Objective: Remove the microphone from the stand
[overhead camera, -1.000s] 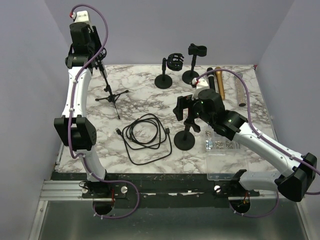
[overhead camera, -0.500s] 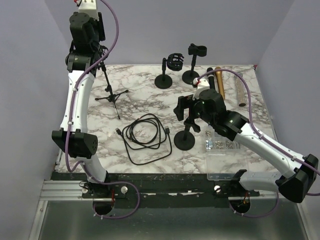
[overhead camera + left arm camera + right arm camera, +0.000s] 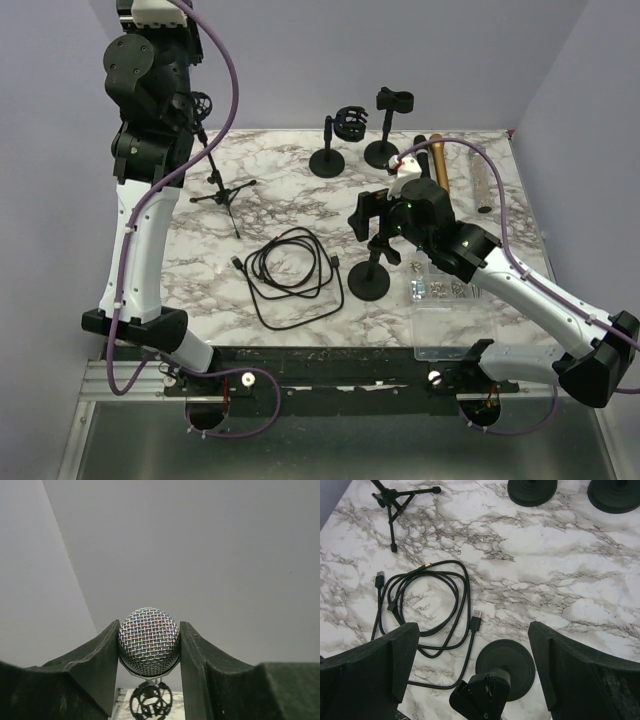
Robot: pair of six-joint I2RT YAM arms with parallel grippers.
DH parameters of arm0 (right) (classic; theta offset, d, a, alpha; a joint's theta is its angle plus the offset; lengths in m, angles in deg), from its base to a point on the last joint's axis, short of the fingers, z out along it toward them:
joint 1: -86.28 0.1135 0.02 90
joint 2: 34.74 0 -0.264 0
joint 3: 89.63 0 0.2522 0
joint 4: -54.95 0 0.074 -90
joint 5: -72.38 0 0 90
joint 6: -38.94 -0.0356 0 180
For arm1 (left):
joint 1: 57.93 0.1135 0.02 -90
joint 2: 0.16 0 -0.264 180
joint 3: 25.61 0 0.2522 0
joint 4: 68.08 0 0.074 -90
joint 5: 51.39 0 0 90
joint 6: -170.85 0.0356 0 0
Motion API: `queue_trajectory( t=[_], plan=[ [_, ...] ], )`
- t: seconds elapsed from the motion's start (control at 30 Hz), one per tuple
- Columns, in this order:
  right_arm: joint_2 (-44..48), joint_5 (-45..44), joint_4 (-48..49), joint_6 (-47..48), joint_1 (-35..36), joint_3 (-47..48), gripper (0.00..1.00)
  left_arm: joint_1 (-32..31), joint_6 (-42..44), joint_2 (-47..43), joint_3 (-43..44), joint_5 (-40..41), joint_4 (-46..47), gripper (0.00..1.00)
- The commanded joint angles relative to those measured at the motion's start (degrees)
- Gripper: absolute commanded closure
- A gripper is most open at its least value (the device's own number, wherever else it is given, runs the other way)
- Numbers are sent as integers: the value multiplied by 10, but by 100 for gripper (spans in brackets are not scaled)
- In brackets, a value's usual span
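Observation:
My left gripper (image 3: 149,630) is shut on the silver mesh head of the microphone (image 3: 148,641) and holds it high, pointing at the back wall. The black shock mount (image 3: 150,702) of the tripod stand (image 3: 222,190) shows just below the microphone. In the top view the left wrist (image 3: 150,60) is raised at the far left and hides the microphone; the shock mount (image 3: 203,103) shows beside it. My right gripper (image 3: 472,630) is open and empty above a round-base stand (image 3: 506,667) with a clip (image 3: 482,695).
A coiled black cable (image 3: 290,270) lies mid-table. Two round-base stands (image 3: 330,160) (image 3: 383,150) stand at the back. A gold microphone (image 3: 438,165) and a grey tube (image 3: 480,180) lie back right. A clear box of small parts (image 3: 440,290) sits right of the near stand.
My left arm has risen and swung up toward the camera with the microphone in its grip. The right arm has hardly moved.

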Motion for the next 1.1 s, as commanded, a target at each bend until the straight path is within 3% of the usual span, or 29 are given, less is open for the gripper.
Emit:
queue_trajectory(
  t=[0.0, 0.4, 0.57, 0.77, 1.07],
  plan=[
    [23, -9, -4, -7, 1, -5, 0, -8, -104, -38, -7, -48, -30, 100],
    [65, -30, -1, -13, 1, -22, 0, -11, -423, -54, -194, -224, -30, 100],
    [88, -42, -1, -16, 1, -34, 0, -17, -535, -16, -235, -207, -74, 100],
    [105, -44, -5, -21, 0, -44, 0, -32, -600, 71, -236, -197, -137, 100],
    [116, -47, -12, -28, 1, -53, 0, -40, -642, 219, -215, -200, -150, 100]
  ],
)
